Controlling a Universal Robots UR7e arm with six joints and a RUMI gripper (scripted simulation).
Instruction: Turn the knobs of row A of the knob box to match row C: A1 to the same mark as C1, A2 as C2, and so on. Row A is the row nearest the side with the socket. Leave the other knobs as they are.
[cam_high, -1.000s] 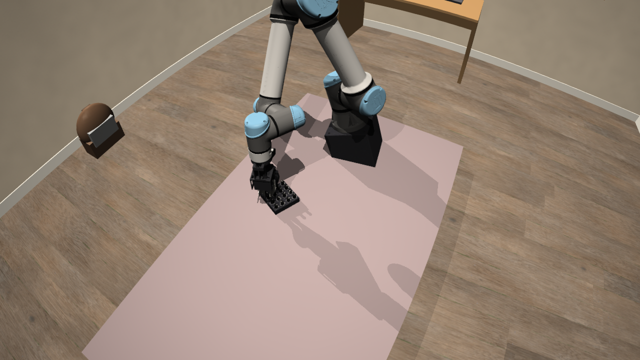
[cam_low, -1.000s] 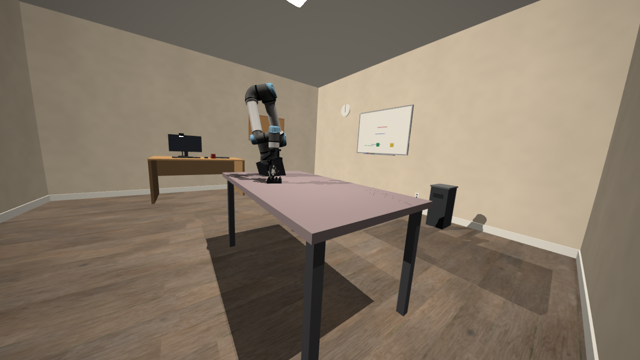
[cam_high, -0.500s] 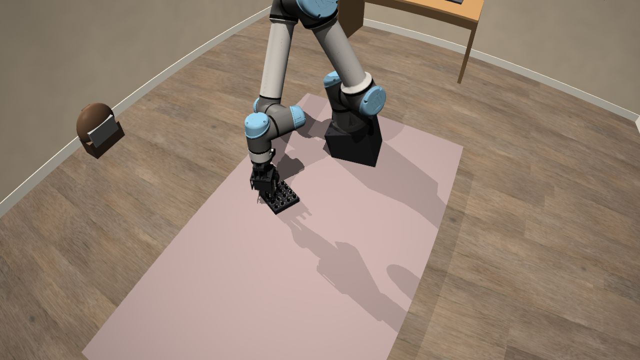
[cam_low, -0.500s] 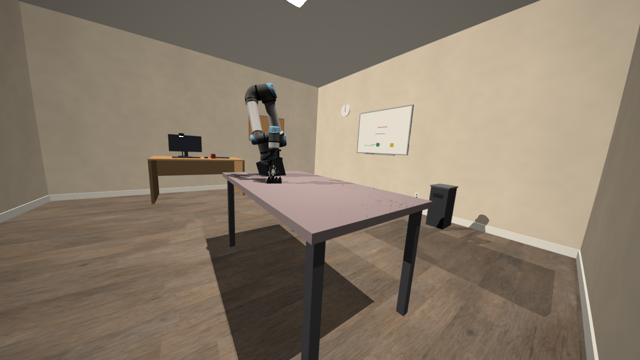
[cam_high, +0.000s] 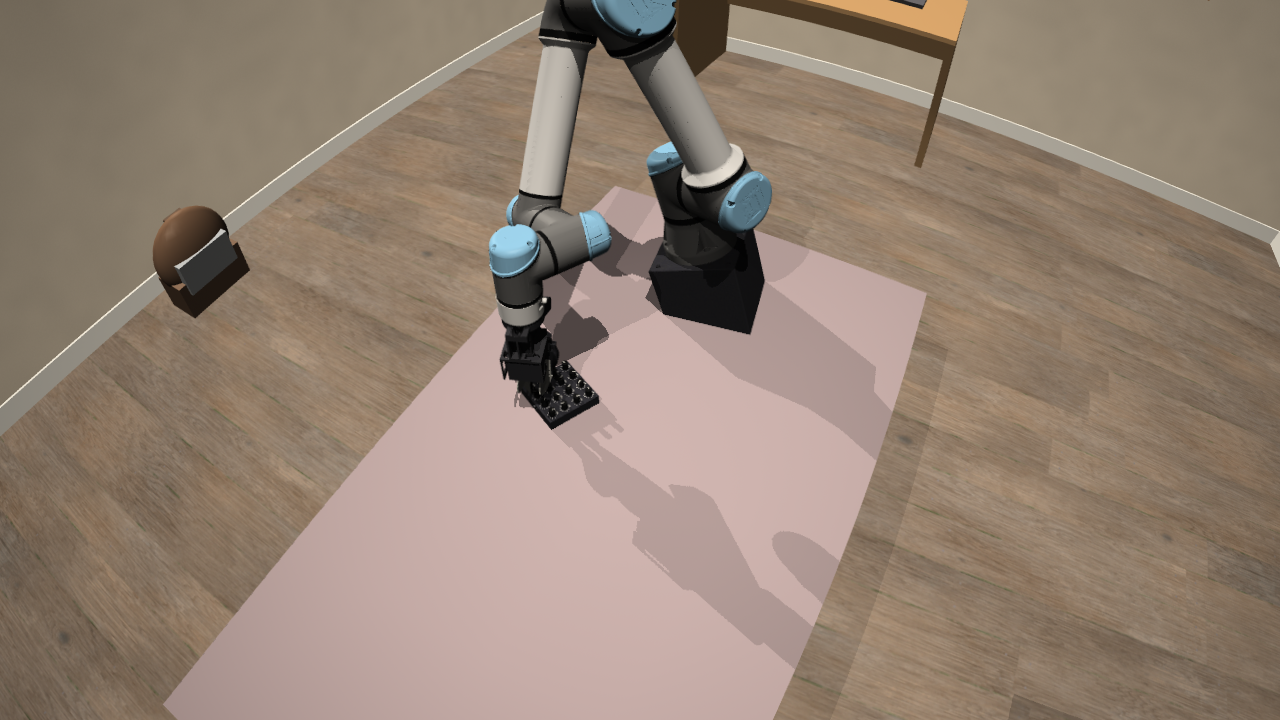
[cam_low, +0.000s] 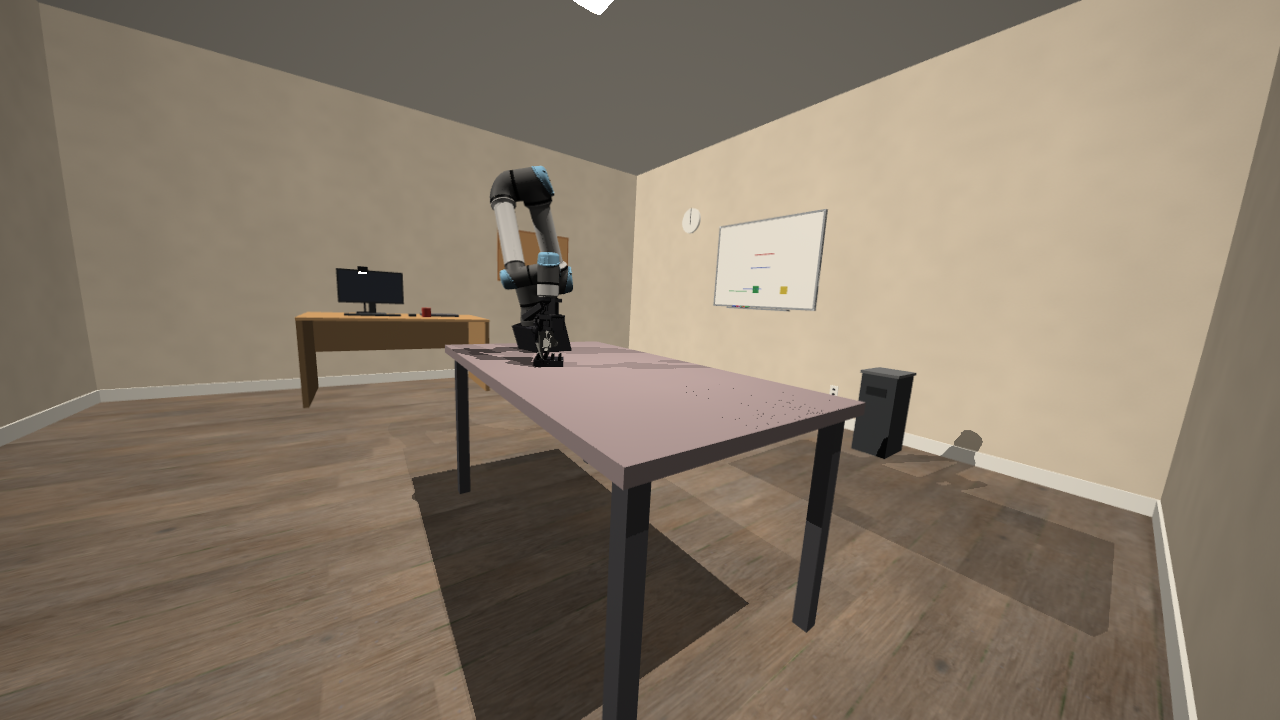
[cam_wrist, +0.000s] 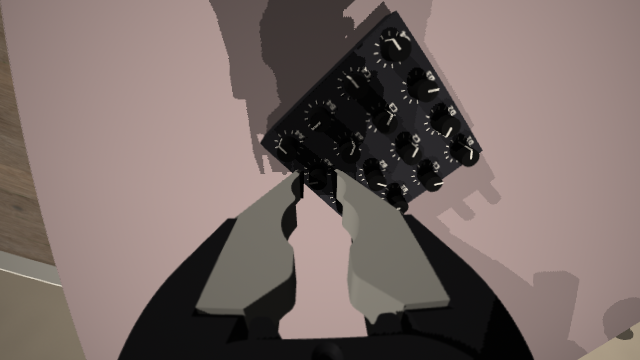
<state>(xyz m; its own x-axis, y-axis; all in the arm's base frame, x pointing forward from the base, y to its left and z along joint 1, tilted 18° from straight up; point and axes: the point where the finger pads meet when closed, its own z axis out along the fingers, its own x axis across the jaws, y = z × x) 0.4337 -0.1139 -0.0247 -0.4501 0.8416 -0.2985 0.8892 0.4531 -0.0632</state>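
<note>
Because the gripper (cam_high: 540, 390) (cam_low: 547, 352) (cam_wrist: 317, 172) has its tips narrowly apart, apparently not clamped, around a corner-side knob (cam_wrist: 317, 179) of the knob box (cam_high: 573, 400) (cam_low: 548, 362) (cam_wrist: 379, 90) on the table (cam_high: 447, 582) (cam_low: 626, 394) (cam_wrist: 125, 125), off-centre closing could slip or skew the box; crowded spacing risks nudging neighbours.

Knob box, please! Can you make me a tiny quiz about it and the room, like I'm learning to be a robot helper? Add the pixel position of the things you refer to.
1. True or false: the knob box (cam_high: 575, 412) (cam_low: 547, 362) (cam_wrist: 412, 120) sits on the floor.
2. Which colour is the table (cam_high: 447, 537) (cam_low: 626, 385) (cam_wrist: 150, 75)?
a) green
b) pink
c) yellow
3. Fill in the gap: the round clock (cam_low: 690, 220) hangs on the same wall as the ____.

Key: 1 false, it is on the table; 2 b; 3 whiteboard (cam_low: 769, 259).
</note>
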